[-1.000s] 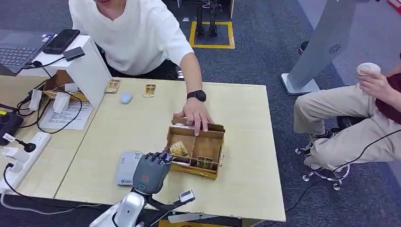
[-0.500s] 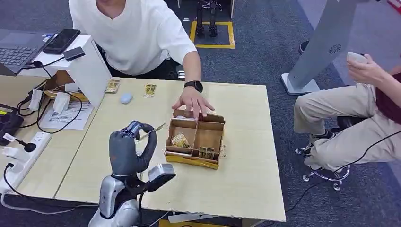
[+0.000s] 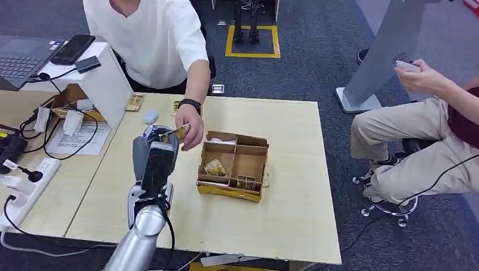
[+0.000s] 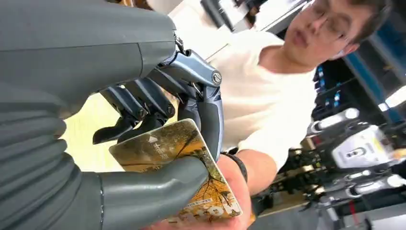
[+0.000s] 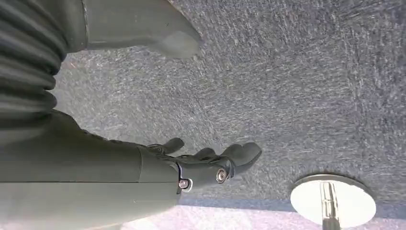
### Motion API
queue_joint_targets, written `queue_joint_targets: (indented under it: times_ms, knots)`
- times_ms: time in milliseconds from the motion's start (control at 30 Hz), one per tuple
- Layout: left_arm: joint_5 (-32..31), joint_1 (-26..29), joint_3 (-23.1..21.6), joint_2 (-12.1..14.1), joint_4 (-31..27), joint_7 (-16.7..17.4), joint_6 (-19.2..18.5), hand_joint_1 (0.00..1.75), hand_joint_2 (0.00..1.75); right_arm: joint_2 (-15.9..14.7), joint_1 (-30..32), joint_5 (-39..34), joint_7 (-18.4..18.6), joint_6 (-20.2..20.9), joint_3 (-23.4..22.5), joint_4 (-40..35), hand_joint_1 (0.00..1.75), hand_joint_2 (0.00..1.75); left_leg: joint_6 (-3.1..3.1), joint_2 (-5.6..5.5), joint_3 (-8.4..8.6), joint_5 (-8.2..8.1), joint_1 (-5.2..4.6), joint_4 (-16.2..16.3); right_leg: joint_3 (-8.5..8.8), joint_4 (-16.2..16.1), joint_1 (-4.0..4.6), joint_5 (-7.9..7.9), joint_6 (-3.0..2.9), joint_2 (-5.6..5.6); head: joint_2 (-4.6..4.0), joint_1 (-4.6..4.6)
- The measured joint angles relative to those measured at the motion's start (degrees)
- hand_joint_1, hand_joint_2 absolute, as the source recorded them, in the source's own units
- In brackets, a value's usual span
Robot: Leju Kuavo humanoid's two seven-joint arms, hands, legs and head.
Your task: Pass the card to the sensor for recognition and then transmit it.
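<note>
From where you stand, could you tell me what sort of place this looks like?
Probably an office or robotics lab set up for testing: grey carpet, a light wooden table beside a desk with a laptop and power strip, and another robot's legs in a yellow-marked floor square.

Person's hand (image 3: 190, 127) blocks beyond left hand (image 3: 153, 151); box (image 3: 233, 172) just beside.

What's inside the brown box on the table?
The box has compartments. One holds a yellowish card, another card sits near its front edge. One compartment is empty, and something whitish lies at the back.
</note>
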Motion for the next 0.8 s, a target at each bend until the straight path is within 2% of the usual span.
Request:
queue_joint_targets:
  times_ms: [67, 100, 133, 167, 200, 467, 700, 800]
  knots:
    - [1.5, -1.9, 0.7, 0.0, 2.2, 0.6, -0.8, 1.75, 1.75, -0.2, -0.2, 0.1, 0.2, 0.0, 0.6, 0.0, 0.0, 1.75, 0.0, -0.01, 0.0, 0.0, 0.0, 0.0, 0.0, 0.0, 0.0, 0.0, 0.0, -0.01, -0.02, -0.02]
    - [2.2, -2.7, 0.9, 0.0, 3.2, 1.0, -1.5, 1.57, 1.75, -0.3, -0.4, 0.2, 0.3, 0.0, 0.9, 0.0, 0.0, 1.75, 0.0, -0.02, 0.0, 0.0, 0.0, 0.0, 0.01, 0.0, 0.0, 0.0, 0.0, -0.02, 0.0, -0.02]
    - [2.8, -3.3, 1.2, 0.0, 4.0, 1.2, -2.0, 1.57, 1.75, -0.3, -0.5, 0.3, 0.3, 0.0, 1.0, 0.0, 0.0, 1.75, 0.0, -0.02, 0.0, 0.0, 0.0, 0.0, 0.01, 0.0, 0.0, 0.0, 0.0, -0.01, 0.0, -0.02]
    - [3.3, -3.9, 1.5, 0.0, 4.8, 1.3, -2.6, 0.31, 1.75, -0.4, -0.6, 0.3, 0.3, 0.0, 1.2, 0.0, 0.0, 1.75, 0.0, -0.01, 0.01, 0.0, 0.0, 0.0, 0.01, 0.0, 0.0, 0.0, 0.0, -0.01, 0.0, -0.02]
    - [4.1, -4.3, 1.6, 0.0, 5.5, 1.3, -3.1, 0.0, 1.75, -0.5, -0.6, 0.3, 0.3, 0.0, 1.3, 0.0, 0.0, 1.75, 0.0, -0.01, 0.01, 0.0, 0.0, 0.0, 0.01, 0.0, 0.0, 0.0, 0.0, -0.01, -0.02, -0.04]
    - [5.4, -5.4, 1.6, -0.1, 8.0, 0.9, -2.8, 0.0, 1.75, -1.2, -0.6, 0.1, 0.3, 0.0, 1.4, 0.0, 0.0, 1.75, 0.01, 0.0, -0.01, -0.01, -0.01, 0.0, -0.01, 0.0, 0.0, 0.0, 0.0, 0.01, -0.02, -0.02]
    - [5.7, -4.5, 1.6, -0.6, 8.1, -1.5, -0.8, 0.0, 1.75, -1.7, -0.3, 0.2, -0.1, 0.0, 1.4, 0.0, 0.0, 1.75, 0.01, -0.01, -0.03, -0.01, 0.0, 0.0, -0.02, 0.0, 0.0, -0.01, 0.0, 0.0, 0.0, -0.04]
    - [6.7, -2.6, 1.6, -0.6, 6.1, -3.1, 0.5, 0.0, 1.75, -1.9, 0.2, 0.3, -0.6, 0.0, 0.9, 0.0, 0.0, 1.75, 0.01, 0.01, -0.02, -0.02, 0.0, 0.0, -0.02, 0.0, 0.0, -0.01, 0.0, 0.02, 0.0, -0.02]
